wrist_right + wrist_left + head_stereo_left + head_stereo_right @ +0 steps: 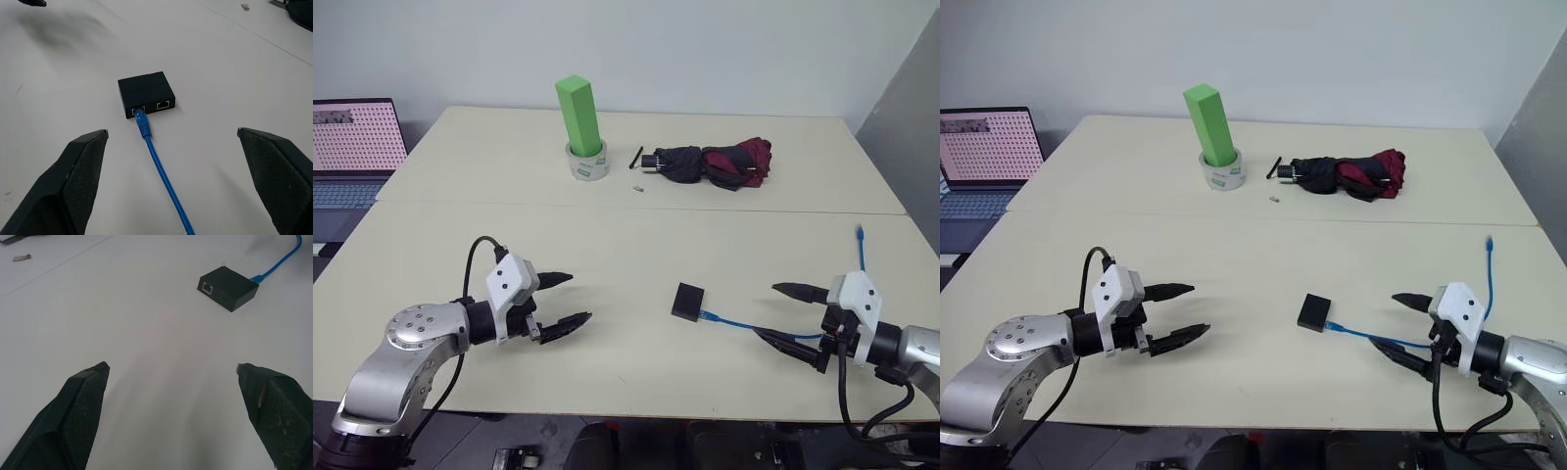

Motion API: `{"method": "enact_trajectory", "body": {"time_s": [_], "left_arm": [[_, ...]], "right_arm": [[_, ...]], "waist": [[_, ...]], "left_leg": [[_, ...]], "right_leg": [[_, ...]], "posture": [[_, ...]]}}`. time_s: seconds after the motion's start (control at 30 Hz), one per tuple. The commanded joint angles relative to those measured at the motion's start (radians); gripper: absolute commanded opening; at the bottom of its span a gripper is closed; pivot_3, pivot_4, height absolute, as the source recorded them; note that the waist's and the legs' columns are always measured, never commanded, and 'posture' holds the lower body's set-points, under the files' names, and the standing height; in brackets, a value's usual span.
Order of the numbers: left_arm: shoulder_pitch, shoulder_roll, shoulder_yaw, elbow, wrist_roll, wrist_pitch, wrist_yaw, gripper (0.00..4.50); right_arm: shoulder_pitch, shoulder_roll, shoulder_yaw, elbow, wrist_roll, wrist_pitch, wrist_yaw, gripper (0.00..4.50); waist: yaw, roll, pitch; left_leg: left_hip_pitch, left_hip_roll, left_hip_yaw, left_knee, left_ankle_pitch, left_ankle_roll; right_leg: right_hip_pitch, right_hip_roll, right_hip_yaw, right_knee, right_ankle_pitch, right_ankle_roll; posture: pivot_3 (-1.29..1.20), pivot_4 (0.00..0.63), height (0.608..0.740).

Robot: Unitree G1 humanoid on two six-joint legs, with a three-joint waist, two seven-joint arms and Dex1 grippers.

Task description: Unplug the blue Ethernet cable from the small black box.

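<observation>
At the lower right of the head view, the right gripper [790, 314] hangs with its fingers spread wide, holding nothing; the blue Ethernet cable [759, 328] runs between them to the small black box [687, 301], a flat matte square just right of the frame's centre, its plug seated beside a second port. At lower left, the left gripper [564, 300] is equally agape, well apart from the box.

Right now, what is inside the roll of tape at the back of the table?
A green block stands upright inside the tape roll, rising well above it. The block's bottom end is hidden by the roll's wall.
</observation>
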Motion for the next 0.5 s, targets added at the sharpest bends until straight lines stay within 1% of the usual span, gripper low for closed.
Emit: {"method": "enact_trajectory", "body": {"time_s": [0.03, 0.13, 0.27, 0.37, 0.5], "left_arm": [[0.000, 0.015, -0.028, -0.066, -0.005, 0.005, -0.016, 4.41], [-0.011, 0.029, -0.101, -0.064, 0.068, -0.046, -0.035, 4.41], [-0.017, 0.026, -0.129, -0.099, 0.004, -0.016, -0.091, 4.41], [-0.036, 0.025, -0.147, -0.101, -0.006, -0.003, -0.114, 4.41], [-0.057, 0.020, -0.154, -0.086, -0.011, 0.002, -0.121, 4.41]], "right_arm": [[-0.041, 0.001, 0.052, -0.015, -0.024, 0.021, -0.030, 4.50], [-0.110, 0.037, 0.166, 0.016, -0.084, 0.032, -0.072, 4.50], [-0.191, 0.083, 0.292, 0.081, -0.158, 0.031, -0.101, 4.50], [-0.228, 0.104, 0.349, 0.133, -0.186, 0.023, -0.091, 4.50], [-0.255, 0.109, 0.391, 0.195, -0.226, -0.008, -0.069, 4.50]], "waist": [[0.000, 0.000, 0.000], [-0.002, 0.000, 0.000], [-0.001, 0.000, 0.000], [0.001, 0.000, 0.000], [0.000, 0.000, 0.000]], "left_leg": [[0.000, 0.000, 0.000, 0.000, 0.000, 0.000], [0.001, 0.000, 0.000, 0.000, 0.000, 0.000], [0.000, 0.000, 0.000, 0.000, 0.000, -0.001], [-0.001, 0.000, 0.000, 0.000, 0.000, -0.001], [-0.001, 0.000, 0.000, 0.000, 0.000, 0.000]], "right_leg": [[0.000, 0.000, 0.000, 0.000, 0.000, 0.000], [0.000, 0.000, 0.000, 0.000, 0.000, 0.000], [-0.001, 0.001, 0.001, 0.000, 0.000, 0.000], [-0.001, 0.001, 0.001, 0.000, 0.000, 0.000], [-0.001, 0.001, 0.001, 0.000, 0.000, 0.000]], "posture": [[0.00, 0.150, 0.740], [0.00, 0.150, 0.740], [0.00, 0.150, 0.740], [0.00, 0.150, 0.740], [0.00, 0.150, 0.740]]}}
